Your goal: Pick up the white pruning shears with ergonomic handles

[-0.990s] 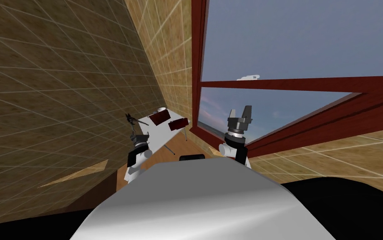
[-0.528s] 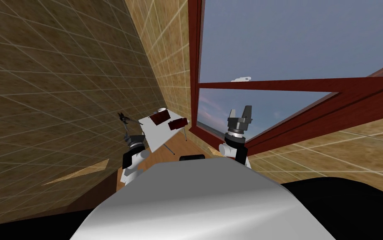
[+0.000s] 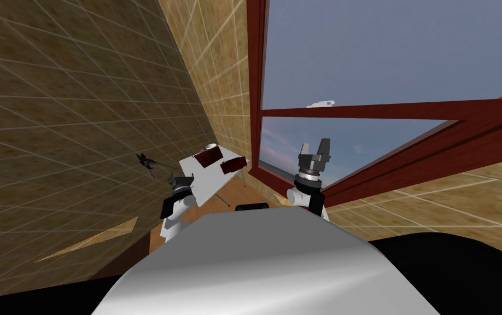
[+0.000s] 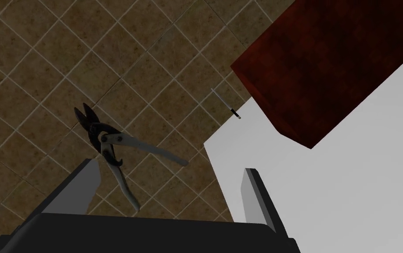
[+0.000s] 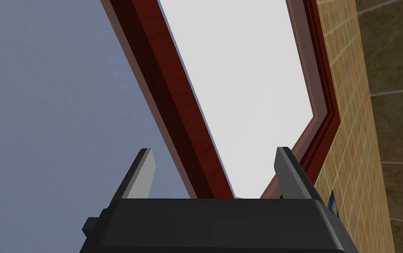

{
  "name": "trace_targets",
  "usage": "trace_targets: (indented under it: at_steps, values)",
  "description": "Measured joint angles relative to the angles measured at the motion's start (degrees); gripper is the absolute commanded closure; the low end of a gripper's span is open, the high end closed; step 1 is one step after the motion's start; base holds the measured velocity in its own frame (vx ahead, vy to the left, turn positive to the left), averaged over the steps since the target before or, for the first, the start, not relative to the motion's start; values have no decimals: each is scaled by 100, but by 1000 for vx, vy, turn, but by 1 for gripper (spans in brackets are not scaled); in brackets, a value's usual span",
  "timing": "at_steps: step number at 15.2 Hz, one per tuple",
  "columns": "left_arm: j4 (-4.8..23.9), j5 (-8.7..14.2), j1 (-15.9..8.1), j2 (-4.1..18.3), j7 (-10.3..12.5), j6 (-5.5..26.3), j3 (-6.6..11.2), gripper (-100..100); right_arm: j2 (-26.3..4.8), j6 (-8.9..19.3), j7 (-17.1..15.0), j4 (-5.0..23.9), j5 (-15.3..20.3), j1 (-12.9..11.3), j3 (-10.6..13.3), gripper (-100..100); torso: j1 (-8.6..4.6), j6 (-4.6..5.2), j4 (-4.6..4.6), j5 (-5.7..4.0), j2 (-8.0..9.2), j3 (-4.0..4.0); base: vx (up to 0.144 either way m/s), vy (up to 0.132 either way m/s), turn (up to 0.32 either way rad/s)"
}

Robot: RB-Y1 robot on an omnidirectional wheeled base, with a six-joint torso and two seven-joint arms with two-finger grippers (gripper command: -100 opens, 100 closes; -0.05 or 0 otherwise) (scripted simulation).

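Observation:
The pruning shears (image 4: 108, 147) have dark blades and light grey handles spread apart. In the left wrist view they show against brown tiles, just off the corner of the white table (image 4: 350, 175). My left gripper (image 4: 170, 193) is open, and one handle reaches down close to its finger on the shears' side. In the head view the shears (image 3: 146, 161) are left of the table (image 3: 203, 178) and apart from my left gripper (image 3: 180, 179). My right gripper (image 3: 314, 149) is raised before the window, open with nothing between its fingers (image 5: 143, 171).
Two dark red boxes (image 3: 210, 155) (image 3: 233, 163) and a small white cup (image 3: 210, 145) stand on the table. One box (image 4: 328, 66) overhangs the table's edge near my left hand. A thin stick-like thing (image 4: 226, 104) lies past the table's corner.
The shears have gone from the table's left edge out to the left, off the table. My left hand has swung slightly left after them. The right arm has not moved.

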Motion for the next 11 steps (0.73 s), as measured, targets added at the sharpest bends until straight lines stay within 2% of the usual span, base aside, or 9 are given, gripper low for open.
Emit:
trace_targets:
  at_steps: [3, 5, 8, 9, 11]
  values:
    - [-7, 135, -60, -63, -57, 320, -3, -100, 0, 0, 0, 0, 0, 0, 0, 0, -9, 0, 0, 0, -1, 0, 73, 72, -62]
    - [20, 199, -79, -92, -80, 437, -26, -100, 1, 0, 0, 0, 0, 0, 0, 0, -18, -1, 1, -3, 8, 4, 28, 23, -79]
    - [118, 258, -213, 78, -38, 521, 202, -100, 1, 0, 0, 0, 0, -1, 1, 0, -47, 1, 6, -10, 27, 15, 3, -21, -110]
    - [118, 263, -223, 89, -30, 543, 227, 100, 1, 0, 0, 0, 0, -1, 1, 0, -49, -1, 6, -10, 30, 17, -2, 7, 146]
    - [65, 222, -148, -20, -59, 494, 84, 100, 1, 0, 0, 0, 0, 0, 0, 0, -42, -5, 7, -8, 34, 19, -5, 11, 129]
